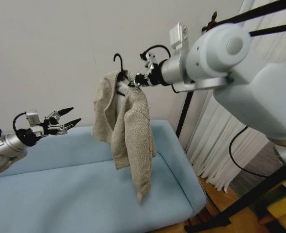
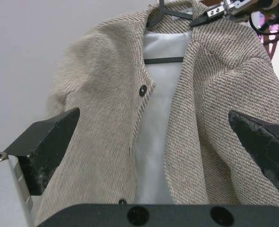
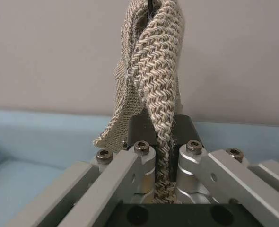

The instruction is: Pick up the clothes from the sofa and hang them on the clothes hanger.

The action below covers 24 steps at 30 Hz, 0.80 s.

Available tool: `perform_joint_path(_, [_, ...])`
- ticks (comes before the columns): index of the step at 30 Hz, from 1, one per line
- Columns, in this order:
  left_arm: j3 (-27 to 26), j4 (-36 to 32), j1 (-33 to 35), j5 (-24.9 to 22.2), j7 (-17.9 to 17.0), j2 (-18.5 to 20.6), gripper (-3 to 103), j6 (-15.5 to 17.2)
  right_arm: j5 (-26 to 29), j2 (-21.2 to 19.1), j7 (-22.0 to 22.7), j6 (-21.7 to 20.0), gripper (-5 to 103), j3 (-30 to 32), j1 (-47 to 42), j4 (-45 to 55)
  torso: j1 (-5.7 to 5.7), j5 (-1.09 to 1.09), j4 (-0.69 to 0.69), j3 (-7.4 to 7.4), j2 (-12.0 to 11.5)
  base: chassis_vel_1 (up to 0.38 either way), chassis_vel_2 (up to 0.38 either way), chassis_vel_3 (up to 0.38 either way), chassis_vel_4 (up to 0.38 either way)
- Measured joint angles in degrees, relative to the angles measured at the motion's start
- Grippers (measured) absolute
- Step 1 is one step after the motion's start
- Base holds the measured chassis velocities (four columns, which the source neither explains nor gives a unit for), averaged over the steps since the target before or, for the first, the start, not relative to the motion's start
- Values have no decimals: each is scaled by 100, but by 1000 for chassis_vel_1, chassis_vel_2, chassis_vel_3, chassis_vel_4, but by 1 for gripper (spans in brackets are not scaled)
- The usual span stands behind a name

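Holding the beige jacket (image 1: 128,126) aloft over the sofa (image 1: 60,194), the right gripper (image 1: 133,84) is clamping its collar beside the black hanger (image 2: 163,60), letting the fabric hang freely. The left gripper (image 1: 70,116) is waiting low, fingers spread wide, facing the jacket.

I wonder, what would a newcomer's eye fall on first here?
Most striking is the beige tweed jacket on a black hanger, held in the air above the light blue sofa by the right gripper, shut on its fabric. The left gripper hovers open to the left, over the sofa.
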Motion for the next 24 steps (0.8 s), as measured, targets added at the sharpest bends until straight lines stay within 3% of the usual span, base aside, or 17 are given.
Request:
perform_joint_path(8, [-195,-170,187,32,-84,-387,100,-47,-3,166,647,608,4,-238,516,-770,1,2,-1,1,0,0,0,0,0])
perform_joint_path(13, [-239,-170,155,24,-7,-625,100,-61,292,634,1571,1733,4,-657,1394,-1476,1,-2,0,0,0,0,0,0,0])
perform_joint_path(16, [-228,-144,150,24,46,-725,100,-78,312,856,1742,2015,4,-705,1643,-1922,0,-2,-1,-1,1,0,0,0,0])
perform_joint_path(22, [-189,-66,181,41,201,-912,100,-107,-229,1240,1994,2352,4,-610,1691,-2690,0,-2,-1,-1,1,0,0,0,0])
perform_joint_path(24, [-185,-49,193,49,259,-952,100,-124,-788,1310,1987,2346,4,-762,1630,-2908,0,-2,1,0,1,0,0,0,0])
